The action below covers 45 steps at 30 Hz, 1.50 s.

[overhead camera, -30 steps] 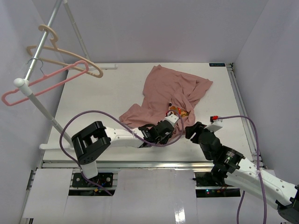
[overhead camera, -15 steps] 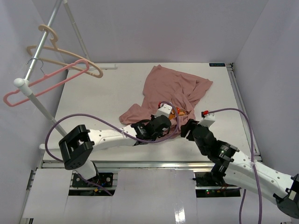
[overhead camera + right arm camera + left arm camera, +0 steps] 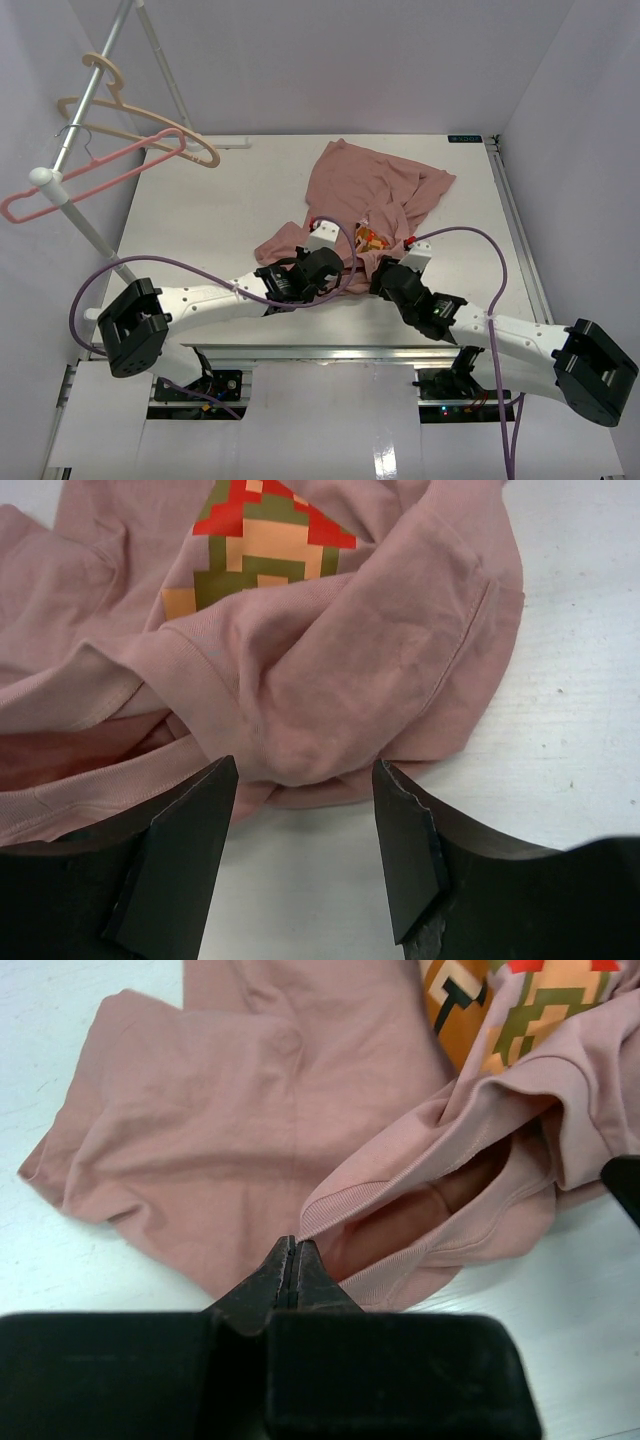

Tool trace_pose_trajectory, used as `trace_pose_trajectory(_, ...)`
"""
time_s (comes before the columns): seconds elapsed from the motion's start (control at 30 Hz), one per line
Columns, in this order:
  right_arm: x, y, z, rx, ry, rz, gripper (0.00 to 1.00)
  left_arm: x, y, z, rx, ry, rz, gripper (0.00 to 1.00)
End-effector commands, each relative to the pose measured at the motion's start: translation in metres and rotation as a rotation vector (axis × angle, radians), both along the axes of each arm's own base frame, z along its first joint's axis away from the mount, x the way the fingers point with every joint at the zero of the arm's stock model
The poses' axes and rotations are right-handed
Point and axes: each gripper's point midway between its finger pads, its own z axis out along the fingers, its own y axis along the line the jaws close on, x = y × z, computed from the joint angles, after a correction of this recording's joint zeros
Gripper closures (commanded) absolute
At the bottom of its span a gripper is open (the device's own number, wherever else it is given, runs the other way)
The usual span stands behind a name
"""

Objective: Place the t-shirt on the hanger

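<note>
You've hung nothing yet: the t-shirt lies crumpled on the surface at centre frame, well apart from the hanger on the rail at upper left, with its collar rib at the tips of your pressed-shut left gripper, which pinches it, and a fold just ahead of your wide-open, empty right gripper.
</note>
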Motion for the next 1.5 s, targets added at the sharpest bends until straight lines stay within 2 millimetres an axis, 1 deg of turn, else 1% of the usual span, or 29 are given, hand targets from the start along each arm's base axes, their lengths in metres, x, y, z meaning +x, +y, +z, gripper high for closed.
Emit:
trace_pose_trajectory(0.0, 0.023, 0.017, 0.033, 0.06, -0.168, 0.025, 0.37, 0.002, 0.003, 0.013, -0.065, -0.037, 0.0, 1.0)
trace_pose_trajectory(0.1, 0.035, 0.026, 0.036, 0.003, -0.17, 0.026, 0.35, 0.005, 0.005, 0.011, -0.074, -0.034, 0.008, 1.0)
trace_pose_trajectory(0.17, 0.042, 0.03, 0.033, -0.05, -0.163, 0.022, 0.34, 0.004, 0.004, 0.012, -0.096, -0.036, 0.004, 1.0)
trace_pose_trajectory(0.23, 0.045, 0.034, 0.032, -0.062, -0.162, 0.031, 0.33, 0.003, 0.004, 0.012, -0.118, -0.039, -0.005, 1.0)
trace_pose_trajectory(0.27, 0.045, 0.036, 0.028, -0.078, -0.158, 0.042, 0.33, 0.002, 0.002, 0.016, -0.138, -0.04, -0.015, 1.0)
trace_pose_trajectory(0.4, 0.05, 0.036, 0.023, -0.109, -0.16, 0.029, 0.32, 0.003, 0.005, 0.016, -0.149, -0.04, -0.012, 1.0)
trace_pose_trajectory(0.47, 0.05, 0.033, 0.017, -0.143, -0.148, 0.02, 0.32, 0.005, 0.007, 0.014, -0.145, -0.036, -0.008, 1.0)
trace_pose_trajectory(0.57, 0.048, 0.034, 0.016, -0.168, -0.156, 0.023, 0.3, 0.005, 0.007, 0.012, -0.146, -0.028, -0.01, 1.0)
trace_pose_trajectory(0.73, 0.047, 0.036, 0.016, -0.209, -0.167, 0.018, 0.21, 0.004, 0.003, 0.014, -0.169, -0.02, -0.021, 1.0)
trace_pose_trajectory(0.8, 0.047, 0.036, 0.014, -0.232, -0.162, 0.012, 0.22, 0.003, 0.003, 0.014, -0.173, -0.018, -0.023, 1.0)
trace_pose_trajectory(1.0, 0.046, 0.04, 0.017, -0.286, -0.176, -0.016, 0.19, 0.004, 0.005, 0.014, -0.172, -0.019, -0.019, 1.0)
trace_pose_trajectory(1.07, 0.046, 0.033, 0.012, -0.326, -0.154, -0.043, 0.19, 0.004, 0.006, 0.015, -0.174, -0.022, -0.017, 1.0)
trace_pose_trajectory(1.23, 0.04, 0.01, -0.003, -0.444, -0.102, -0.102, 0.19, 0.004, 0.011, 0.017, -0.182, -0.029, -0.005, 1.0)
trace_pose_trajectory(1.3, 0.039, 0.004, -0.001, -0.462, -0.097, -0.128, 0.18, 0.004, 0.012, 0.018, -0.182, -0.028, -0.004, 1.0)
trace_pose_trajectory(1.37, 0.035, -0.008, 0.001, -0.497, -0.085, -0.163, 0.18, 0.005, 0.013, 0.017, -0.18, -0.025, -0.002, 1.0)
trace_pose_trajectory(1.47, 0.03, -0.021, 0.01, -0.519, -0.071, -0.211, 0.18, 0.005, 0.015, 0.017, -0.181, -0.028, 0.003, 1.0)
